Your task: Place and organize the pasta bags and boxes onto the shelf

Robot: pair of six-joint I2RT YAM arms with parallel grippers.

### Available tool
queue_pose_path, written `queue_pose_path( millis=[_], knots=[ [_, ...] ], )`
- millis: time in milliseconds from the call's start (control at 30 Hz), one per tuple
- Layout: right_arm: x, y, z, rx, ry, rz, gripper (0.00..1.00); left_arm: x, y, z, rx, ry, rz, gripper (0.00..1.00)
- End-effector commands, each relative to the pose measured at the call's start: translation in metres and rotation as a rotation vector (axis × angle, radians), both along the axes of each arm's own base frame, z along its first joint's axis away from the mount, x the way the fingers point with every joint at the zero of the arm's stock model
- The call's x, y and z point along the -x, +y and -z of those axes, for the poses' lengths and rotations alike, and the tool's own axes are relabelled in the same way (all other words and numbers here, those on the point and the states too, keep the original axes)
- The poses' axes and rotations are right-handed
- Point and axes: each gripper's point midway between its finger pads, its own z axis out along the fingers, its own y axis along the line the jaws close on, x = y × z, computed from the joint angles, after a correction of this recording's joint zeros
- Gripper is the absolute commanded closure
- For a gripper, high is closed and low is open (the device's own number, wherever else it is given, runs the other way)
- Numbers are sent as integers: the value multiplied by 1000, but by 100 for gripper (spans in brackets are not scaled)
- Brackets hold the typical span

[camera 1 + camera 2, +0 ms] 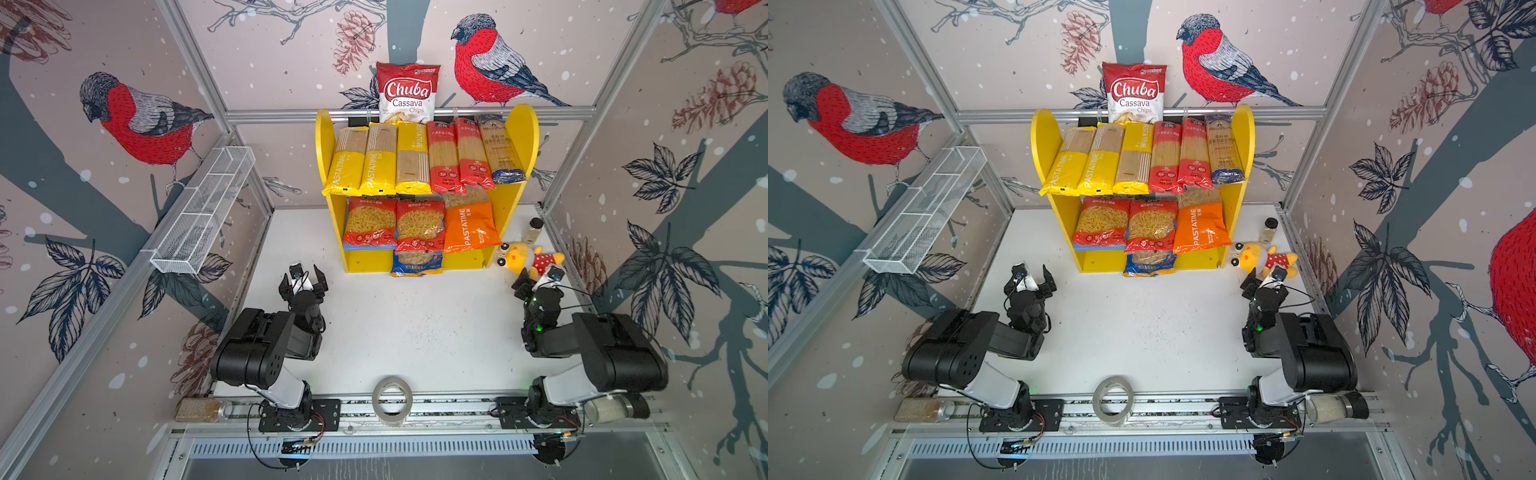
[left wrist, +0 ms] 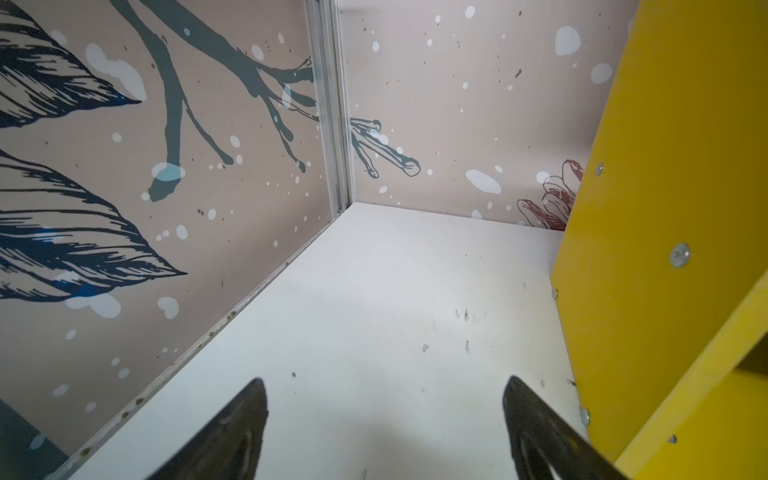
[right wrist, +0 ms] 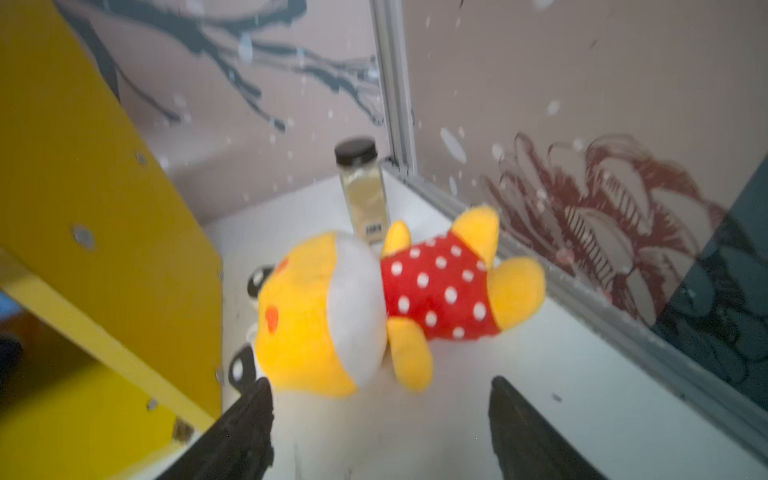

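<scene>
Pasta packs (image 1: pixel 412 158) fill the shelf (image 1: pixel 325 141) at the back of the table (image 1: pixel 395 332). In both top views six long ones lie side by side on the upper board: three yellow, two red, and a navy pack (image 1: pixel 501 149) at the right end, their lower ends hanging over the front edge. Below them two red bags (image 1: pixel 370 222) and an orange bag (image 1: pixel 469 226) rest on the lower tier, tilted forward. A blue and orange bag (image 1: pixel 417 266) lies at the front of the lower tier, partly under the middle red bag. No pack is between or touching any jaws. The left gripper (image 2: pixel 384 382) hangs over bare table in front of the shelf's left side panel, jaws wide apart and empty, well clear of the packs. The right gripper (image 3: pixel 379 384) is off the shelf's right front corner, jaws likewise spread with nothing in them, its tips just short of a plush toy (image 3: pixel 324 316) lying beside the shelf. A small jar (image 3: pixel 363 187) stands behind the toy. A chips bag (image 1: pixel 407 93) stands upright behind the upper board.
</scene>
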Motion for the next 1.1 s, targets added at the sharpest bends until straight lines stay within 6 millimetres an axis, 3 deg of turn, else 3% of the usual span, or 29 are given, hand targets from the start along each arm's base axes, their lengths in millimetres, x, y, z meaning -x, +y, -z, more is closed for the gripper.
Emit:
queue_pose_path(
  millis=[0, 1067],
  knots=[
    [-5, -2, -29, 58, -114, 10, 0, -3, -1, -1, -8, 0, 14, 1],
    [-7, -2, -26, 56, -78, 32, 1, -5, 3, -1, 15, 4, 14, 1]
  ],
)
